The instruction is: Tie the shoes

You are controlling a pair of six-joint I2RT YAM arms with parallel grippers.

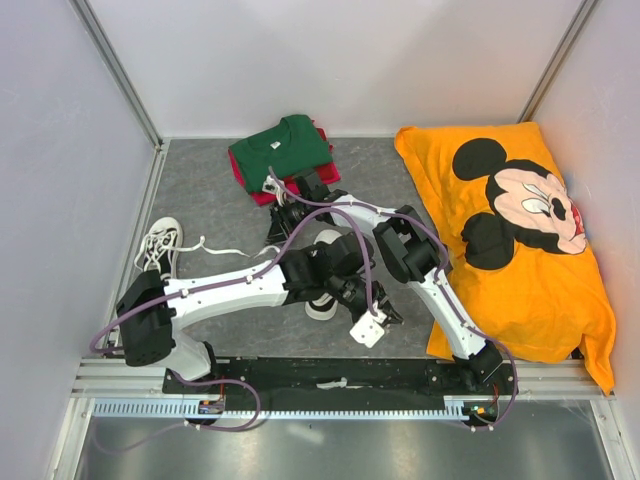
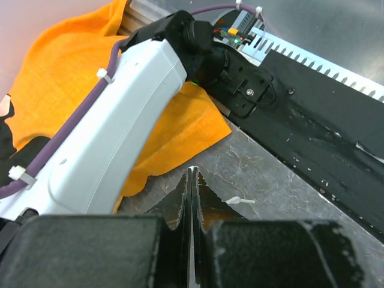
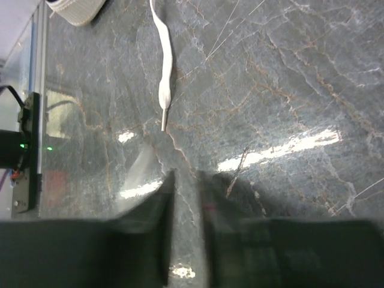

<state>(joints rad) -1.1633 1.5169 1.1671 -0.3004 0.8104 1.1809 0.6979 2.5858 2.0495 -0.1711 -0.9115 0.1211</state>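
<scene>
Landmark: folded green shirt (image 1: 283, 145), stacked on a red shirt (image 1: 262, 192) at the back of the grey marbled table (image 1: 200, 190).

- First small white canvas sneaker (image 1: 160, 245): well left of the green shirt and nearer the arm bases, its near end hidden under the left arm. Its long white lace (image 1: 222, 250) trails loose across the table toward the shirt's side.
- Second white sneaker (image 1: 322, 305): straight nearward of the green shirt, mostly hidden under the crossed arms. Only its two white ends show.
- Right gripper (image 3: 185, 177): just nearward of the green shirt, low over bare table. Fingers a narrow gap apart, holding nothing. Lace tip lies ahead, apart from it.
- Left gripper (image 2: 192, 174): well nearward of the green shirt. Fingers pressed together, a bit of white lace visible between them.
</scene>
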